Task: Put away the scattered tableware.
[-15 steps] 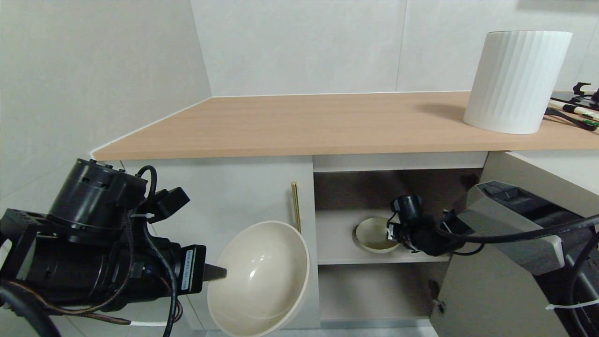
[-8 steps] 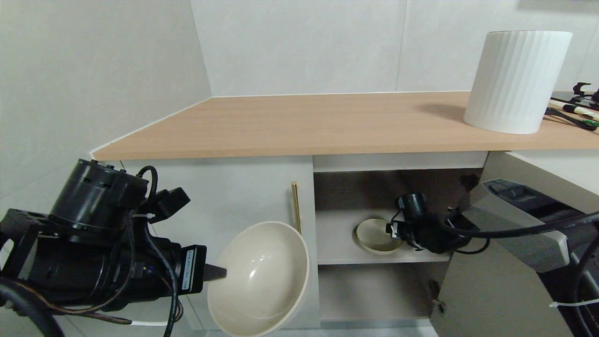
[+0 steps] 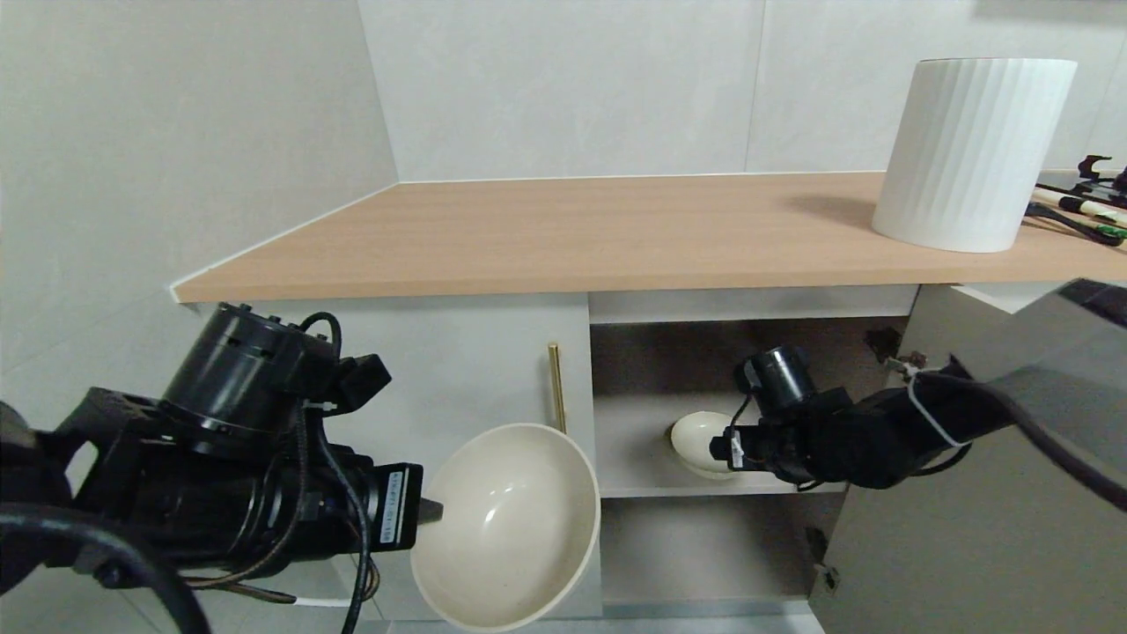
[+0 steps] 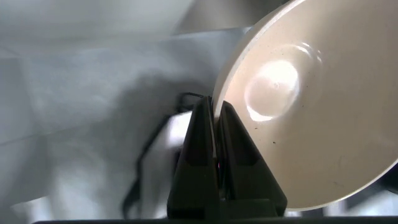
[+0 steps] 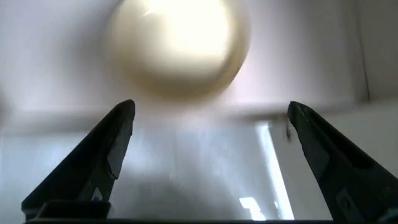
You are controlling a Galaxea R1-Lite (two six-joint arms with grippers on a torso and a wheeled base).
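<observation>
Pinching the big bowl [image 3: 506, 528] by its rim alone near the closed door [image 3: 458, 370], the left gripper [image 4: 214, 124] could let it twist loose, while the right gripper [image 5: 211, 143], jaws apart beside the small bowl [image 3: 700, 443] on the shelf [image 3: 634, 440], might knock it.

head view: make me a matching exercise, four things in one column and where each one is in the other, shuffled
Things
1. big bowl
2. small bowl
3. white canister
4. gold handle

Places
A. standing on the counter
B. fixed to the closed door
C. on the shelf in the open cupboard
D. clamped by its rim in the left gripper

Pairs: 1-D, 2-C, 3-A, 4-B
</observation>
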